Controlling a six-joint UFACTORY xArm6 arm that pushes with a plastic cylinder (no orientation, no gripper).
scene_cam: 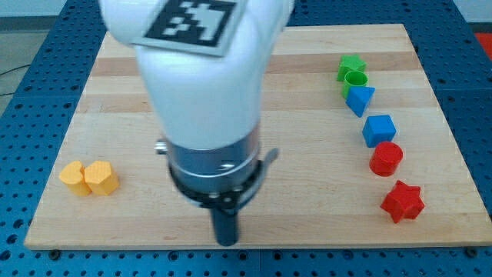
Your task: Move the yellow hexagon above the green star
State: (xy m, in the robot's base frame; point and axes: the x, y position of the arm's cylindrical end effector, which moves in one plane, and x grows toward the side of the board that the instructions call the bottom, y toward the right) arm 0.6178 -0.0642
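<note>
Two yellow blocks sit touching at the view's left. The left one [74, 178] is more orange and the right one [101, 178] looks angular; I cannot tell which is the hexagon. A green star-like block [350, 65] lies at the view's upper right, touching a green cylinder [356, 80] just below it. My tip [226, 241] rests near the board's bottom edge, at mid-width. It is well to the right of the yellow blocks and far from the green ones, touching no block.
Down the view's right side run a blue triangle [360, 100], a blue cube [379, 129], a red cylinder [386, 158] and a red star [402, 201]. The white arm body [204, 85] hides the board's middle. The wooden board [430, 231] ends just below my tip.
</note>
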